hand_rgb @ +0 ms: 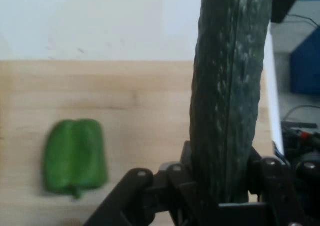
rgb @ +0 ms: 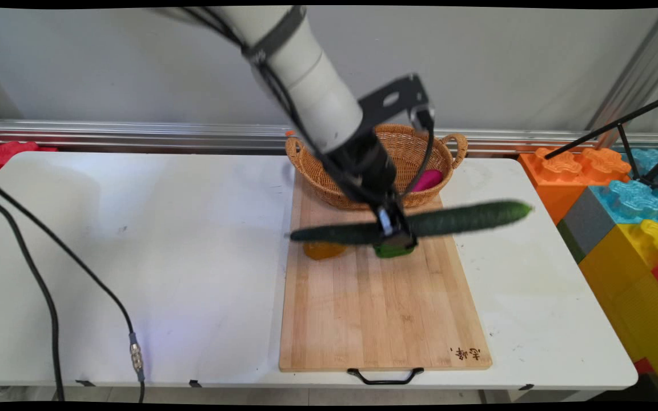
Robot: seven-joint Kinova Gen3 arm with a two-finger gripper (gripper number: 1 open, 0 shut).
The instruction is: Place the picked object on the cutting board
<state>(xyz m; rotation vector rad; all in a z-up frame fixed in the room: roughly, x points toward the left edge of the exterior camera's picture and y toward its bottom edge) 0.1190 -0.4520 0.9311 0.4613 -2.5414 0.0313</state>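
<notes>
The gripper (rgb: 396,230) is closed around the middle of a long dark green cucumber (rgb: 466,219), which it holds off the wooden cutting board (rgb: 383,308) with the cucumber lying roughly level across the board's far half, its right end reaching past the board's right edge over the white table (rgb: 135,257). The main view shows the setting: a wicker basket (rgb: 329,182) stands at the far end of the board just behind the arm, with a pink thing (rgb: 427,180) lying in it; an orange item (rgb: 323,250) sits on the board below the cucumber's left part, largely hidden by it, so its kind cannot be told; and large coloured building blocks (rgb: 626,217) stand beside the table's right end. In that view the green pepper (rgb: 393,250) appears only as a small green patch just under the gripper. The hand view shows it plainly: the green pepper (hand_rgb: 75,156) lies on the board's bare wood, apart from the cucumber (hand_rgb: 227,95), which rises up the picture from between the gripper (hand_rgb: 220,196) fingers and hides most of what lies behind it; the basket does not appear there, and only a small bit of the orange item shows at the bottom edge
</notes>
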